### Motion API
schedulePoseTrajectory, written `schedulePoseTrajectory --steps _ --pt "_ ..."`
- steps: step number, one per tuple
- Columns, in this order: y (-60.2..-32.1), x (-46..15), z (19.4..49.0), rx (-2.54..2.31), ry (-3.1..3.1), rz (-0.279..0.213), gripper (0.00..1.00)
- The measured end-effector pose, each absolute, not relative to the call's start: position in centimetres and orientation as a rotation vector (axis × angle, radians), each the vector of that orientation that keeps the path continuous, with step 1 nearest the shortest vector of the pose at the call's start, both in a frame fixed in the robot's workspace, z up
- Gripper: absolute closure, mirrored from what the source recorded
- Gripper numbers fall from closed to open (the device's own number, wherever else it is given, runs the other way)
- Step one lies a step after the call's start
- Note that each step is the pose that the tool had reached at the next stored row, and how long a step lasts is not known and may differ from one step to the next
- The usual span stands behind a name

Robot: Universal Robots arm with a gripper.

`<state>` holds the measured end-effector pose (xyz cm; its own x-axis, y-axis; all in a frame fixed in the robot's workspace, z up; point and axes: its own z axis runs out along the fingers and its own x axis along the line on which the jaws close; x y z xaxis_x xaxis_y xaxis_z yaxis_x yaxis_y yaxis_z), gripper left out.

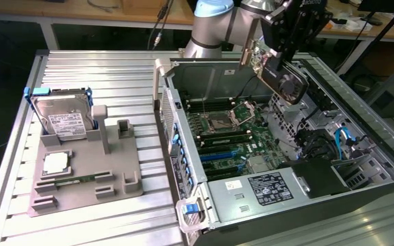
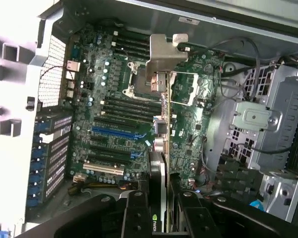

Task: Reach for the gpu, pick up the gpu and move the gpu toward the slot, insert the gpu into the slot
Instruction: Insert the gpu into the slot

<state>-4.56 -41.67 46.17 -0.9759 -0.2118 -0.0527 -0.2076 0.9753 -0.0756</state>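
Above the open case [image 1: 214, 82], fingers [image 2: 135, 214] clamp the green, black-shrouded gpu [image 1: 287, 82], fan showing.

We find two things side by side on the table [image 1: 80, 64]: a holder block [image 1: 111, 171] on the exterior view's left and an open computer case [image 1: 211, 77] on the exterior view's right. On the block, the hard drive [image 1: 63, 120] stands at the far end, and what may be a memory stick [image 1: 74, 180] lies nearer the camera. Inside the case lies the motherboard [image 1: 252, 130]. The CPU socket [image 1: 223, 122] is toward its far part, and the slot [image 2: 116, 133] lies between that socket and the power supply [image 1: 266, 187] at the near end. Above the case's far end, apart from the board, the gpu [image 1: 289, 84] hangs tilted between the fingers of the gripper [image 1: 277, 51].
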Motion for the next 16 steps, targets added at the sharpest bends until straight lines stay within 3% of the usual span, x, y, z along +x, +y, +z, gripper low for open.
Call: schedulePoseTrajectory --steps 14,16 --pt "-41.7 -4.4 45.2 -0.753 2.981 -0.092 0.73" --pt "-41.7 -4.2 44.8 -0.839 3.015 -0.067 0.73"
